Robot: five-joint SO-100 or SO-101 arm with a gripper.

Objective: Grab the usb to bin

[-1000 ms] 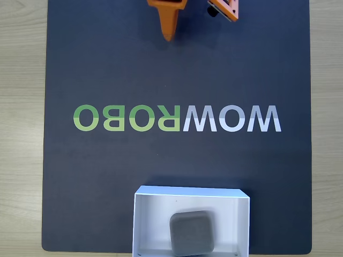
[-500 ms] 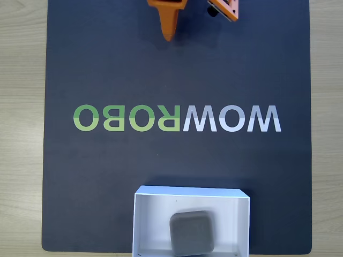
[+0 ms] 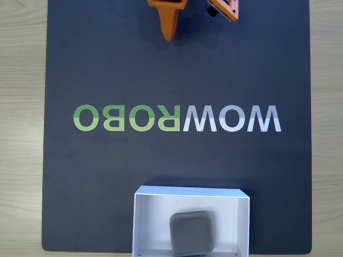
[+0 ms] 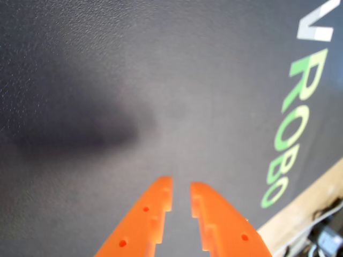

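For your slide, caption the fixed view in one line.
Grey usb lies inside the white bin; orange gripper hangs empty above the mat.

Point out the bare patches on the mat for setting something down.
Bare: the mat between the gripper and the WOWROBO lettering, the band below the lettering, and both sides of the bin. Crowded: inside the bin, where the usb sits.

fixed view: even, bright, sharp; no glare on mat (image 3: 107,171). wrist view: soft overall, orange gripper (image 4: 181,187) blurred, broad diffuse shadow (image 4: 80,128) at left.
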